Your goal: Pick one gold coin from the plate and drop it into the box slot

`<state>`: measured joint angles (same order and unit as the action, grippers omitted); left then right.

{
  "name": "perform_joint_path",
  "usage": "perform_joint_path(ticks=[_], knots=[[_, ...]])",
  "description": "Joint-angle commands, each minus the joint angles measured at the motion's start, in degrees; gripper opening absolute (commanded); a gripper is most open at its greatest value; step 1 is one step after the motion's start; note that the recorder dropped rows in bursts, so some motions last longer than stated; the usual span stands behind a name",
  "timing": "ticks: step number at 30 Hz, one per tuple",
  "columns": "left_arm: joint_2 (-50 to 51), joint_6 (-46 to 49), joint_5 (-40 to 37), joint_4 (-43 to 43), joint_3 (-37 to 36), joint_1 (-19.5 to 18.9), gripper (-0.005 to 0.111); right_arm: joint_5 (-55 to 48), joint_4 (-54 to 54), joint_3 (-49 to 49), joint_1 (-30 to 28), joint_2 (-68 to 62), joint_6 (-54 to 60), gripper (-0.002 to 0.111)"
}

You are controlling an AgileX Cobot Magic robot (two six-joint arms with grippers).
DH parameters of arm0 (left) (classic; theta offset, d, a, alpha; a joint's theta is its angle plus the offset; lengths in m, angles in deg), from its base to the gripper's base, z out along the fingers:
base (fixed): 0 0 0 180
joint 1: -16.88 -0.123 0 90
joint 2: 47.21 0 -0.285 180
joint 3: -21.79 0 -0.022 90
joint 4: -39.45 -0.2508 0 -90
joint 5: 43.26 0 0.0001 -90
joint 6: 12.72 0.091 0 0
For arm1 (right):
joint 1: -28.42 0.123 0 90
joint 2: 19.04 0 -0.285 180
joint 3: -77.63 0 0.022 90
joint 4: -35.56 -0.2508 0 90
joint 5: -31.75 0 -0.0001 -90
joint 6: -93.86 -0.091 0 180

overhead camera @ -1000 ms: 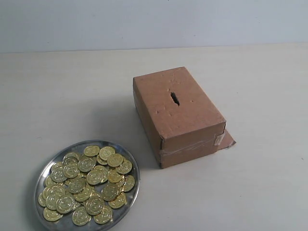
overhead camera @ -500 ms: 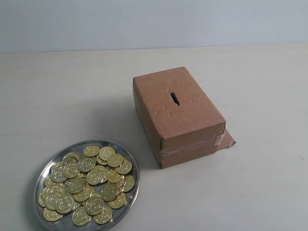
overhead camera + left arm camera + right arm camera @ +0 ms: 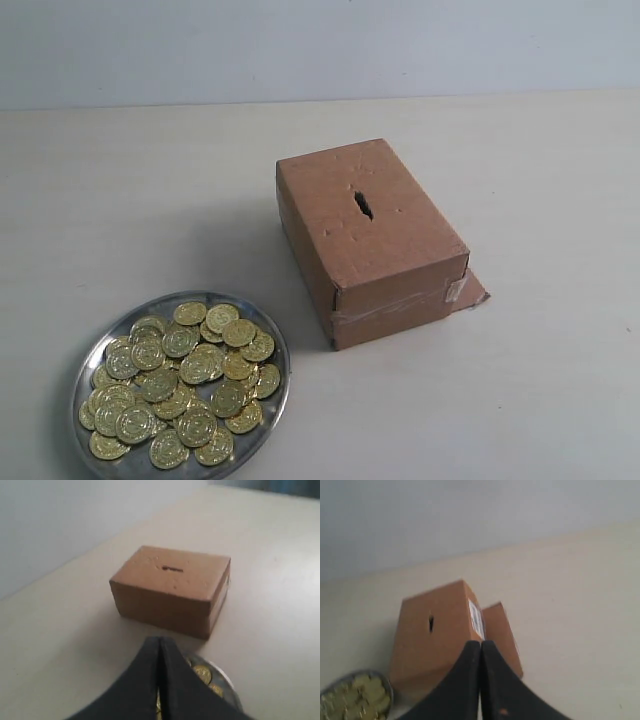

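Starting state, nothing done yet. Left gripper (image 3: pixel 159 641) is fully closed, fingers pressed together, no coin between the tips as far as the left wrist view shows. Right gripper (image 3: pixel 481 644) is the same: pinched tight, empty. Neither arm shows in the exterior view, so both hang well clear of the work.

The plate (image 3: pixel 258 438) sits just under and behind the left fingertips, only its edge and a few coins peeking out past the fingers. It is heaped with gold coins (image 3: pixel 180 385). The box (image 3: pixel 390 250) lies well ahead of the left tips, apart from the plate, with the box slot (image 3: pixel 363 204) facing up in the middle of its top. For the right gripper, the box is straight ahead of the tips and the plate is off to one side, further away.

Progress: zero steps complete — no coin picked, and none visible at the slot. Everything is left: open the left jaws, come down to the pile, pinch one coin, carry it forward over the box, line it up with the narrow cut and release. Left arm looks the likelier picker, being nearest the plate.
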<state>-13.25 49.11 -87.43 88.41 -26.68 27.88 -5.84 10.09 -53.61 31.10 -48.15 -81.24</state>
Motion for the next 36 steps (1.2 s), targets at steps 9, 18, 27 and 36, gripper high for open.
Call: perform_joint_path(ticks=[9, 18, 27, 36], knots=[[48.9, 35.7, 1.1, -23.5, 11.3, 14.5, 0.003, -3.3, -10.0, -4.7, 3.4, -34.9, 20.8, 0.0], [67.6, 38.4, 10.1, -53.6, 11.6, 29.0, 0.052, -5.6, -16.9, -4.7, 4.7, -36.2, 26.9, 0.0], [68.5, 42.7, 10.3, -61.6, 14.3, 29.0, 0.052, -5.6, -17.0, -4.7, 4.7, -34.0, 26.9, 0.0], [72.6, 47.9, 2.8, -60.5, 21.5, 28.4, 0.052, -5.2, -17.0, -4.7, 4.7, -34.0, 26.9, 0.0]])
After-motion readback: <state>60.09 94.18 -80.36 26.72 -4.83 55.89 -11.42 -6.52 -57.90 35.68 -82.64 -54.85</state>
